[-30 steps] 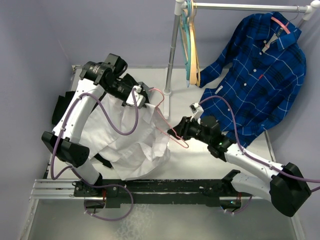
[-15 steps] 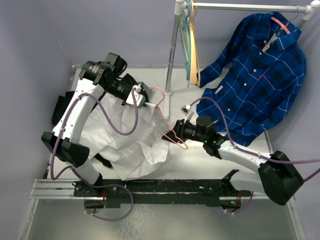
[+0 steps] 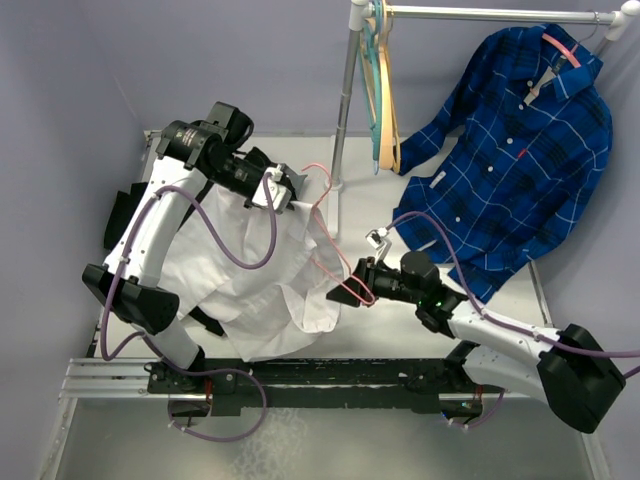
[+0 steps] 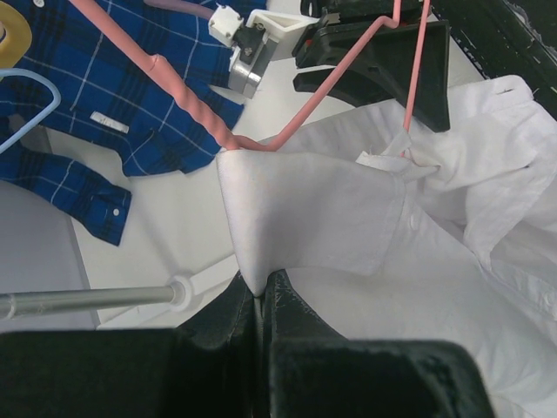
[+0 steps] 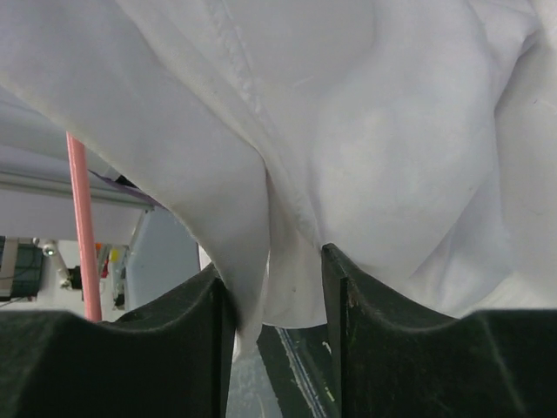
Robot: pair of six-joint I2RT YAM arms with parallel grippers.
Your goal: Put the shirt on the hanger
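The task is partway done. The thin pink clothes hanger with a twisted neck (image 4: 193, 103) has one shoulder pushed into the large plain white long-sleeved shirt of thin fabric (image 3: 240, 270). Its neck goes in at a lifted fold and its wire comes out again beyond that fold. The other end of the wire is bare and points toward the right side of the desk (image 3: 385, 330). By my reading, that second shoulder has yet to be covered, and the cloth is not yet squared up on the frame.

The left end effector (image 4: 258, 292) is clenched on the raised fold, holding it up near the middle of the desk. The right end effector (image 5: 274, 266) has a fold of the shirt's edge in its gap, but whether it is pinching the cloth I cannot tell.

The shirt is crumpled and creased, heaped over the left half of the desk toward the near left corner.
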